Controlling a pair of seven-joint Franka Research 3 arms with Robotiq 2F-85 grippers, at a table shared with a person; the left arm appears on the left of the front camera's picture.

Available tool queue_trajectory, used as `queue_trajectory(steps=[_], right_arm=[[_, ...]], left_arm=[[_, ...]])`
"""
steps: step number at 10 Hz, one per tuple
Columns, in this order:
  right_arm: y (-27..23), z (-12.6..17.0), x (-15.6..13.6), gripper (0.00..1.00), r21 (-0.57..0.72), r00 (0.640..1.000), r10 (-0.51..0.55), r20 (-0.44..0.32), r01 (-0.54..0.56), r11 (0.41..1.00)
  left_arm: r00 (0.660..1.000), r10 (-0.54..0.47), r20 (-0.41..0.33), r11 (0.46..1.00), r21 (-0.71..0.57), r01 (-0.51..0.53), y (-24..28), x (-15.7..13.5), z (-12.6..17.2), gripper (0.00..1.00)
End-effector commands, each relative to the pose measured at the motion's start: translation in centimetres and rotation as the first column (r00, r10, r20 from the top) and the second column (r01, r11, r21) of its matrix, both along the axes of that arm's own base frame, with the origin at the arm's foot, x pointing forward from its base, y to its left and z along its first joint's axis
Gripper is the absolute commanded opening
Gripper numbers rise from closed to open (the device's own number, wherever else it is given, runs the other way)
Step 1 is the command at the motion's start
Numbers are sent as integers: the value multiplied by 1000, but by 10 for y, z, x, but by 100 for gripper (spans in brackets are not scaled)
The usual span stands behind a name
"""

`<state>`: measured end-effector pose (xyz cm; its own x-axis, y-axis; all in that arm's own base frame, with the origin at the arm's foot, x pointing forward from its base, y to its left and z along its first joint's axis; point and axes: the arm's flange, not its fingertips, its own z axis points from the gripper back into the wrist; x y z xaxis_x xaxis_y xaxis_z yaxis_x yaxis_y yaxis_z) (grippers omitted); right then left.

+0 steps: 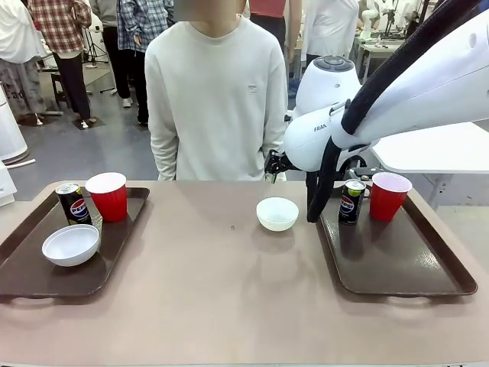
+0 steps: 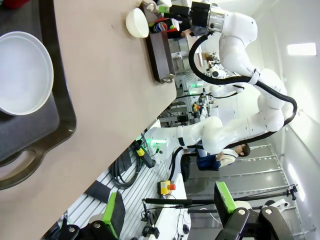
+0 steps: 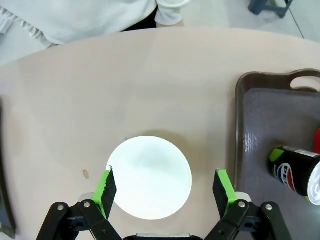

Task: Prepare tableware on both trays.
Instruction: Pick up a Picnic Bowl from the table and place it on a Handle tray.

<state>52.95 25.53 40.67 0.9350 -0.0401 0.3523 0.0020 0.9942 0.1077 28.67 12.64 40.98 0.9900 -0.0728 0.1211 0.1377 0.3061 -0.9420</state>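
Right pincer (image 3: 165,189): spread wide, empty, above the bowl (image 3: 149,177) (it straddles the bowl from 9 to 3 o'clock; contact cannot be judged). The bowl stands on the bare desk (image 1: 214,290), at 9 o'clock of the right tray (image 1: 397,264). Left pincer (image 2: 167,207): spread wide, empty.
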Motion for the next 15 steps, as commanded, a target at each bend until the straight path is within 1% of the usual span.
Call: queue_trajectory(steps=[1,2,3,6,8,9,12,13,14,15], right_arm=[[0,-3,-6,100,-7,1000,19,9,-19,1000],[0,0,0,100,0,1000,0,0,0,1000],[-11,-10,5,100,-27,998,-35,-42,34,999],[-29,-33,16,100,-38,992,-74,-104,70,997],[-31,-42,19,100,26,984,-41,-174,46,999],[-30,-47,18,100,24,980,-34,-198,39,999],[-30,-62,24,100,-13,974,-33,-226,31,999],[-32,-66,26,96,-10,971,-20,-237,18,1000],[-34,-71,29,82,-1,967,-5,-254,5,1000],[-35,-74,30,39,11,963,-2,-268,5,1000]], left_arm=[[1000,4,12,1000,-17,-4,1,0,2,95],[1000,4,12,1000,-17,-4,1,0,2,95],[1000,4,12,1000,-17,-4,1,0,2,95],[1000,4,12,1000,-17,-4,1,0,2,95],[1000,4,12,1000,-17,-4,1,0,2,95],[1000,4,12,1000,-17,-4,1,0,2,95],[1000,4,12,1000,-17,-4,1,0,2,95],[1000,4,12,1000,-17,-4,1,0,2,95],[1000,4,12,1000,-17,-4,1,0,2,95],[1000,4,12,1000,-17,-4,1,0,2,95]])
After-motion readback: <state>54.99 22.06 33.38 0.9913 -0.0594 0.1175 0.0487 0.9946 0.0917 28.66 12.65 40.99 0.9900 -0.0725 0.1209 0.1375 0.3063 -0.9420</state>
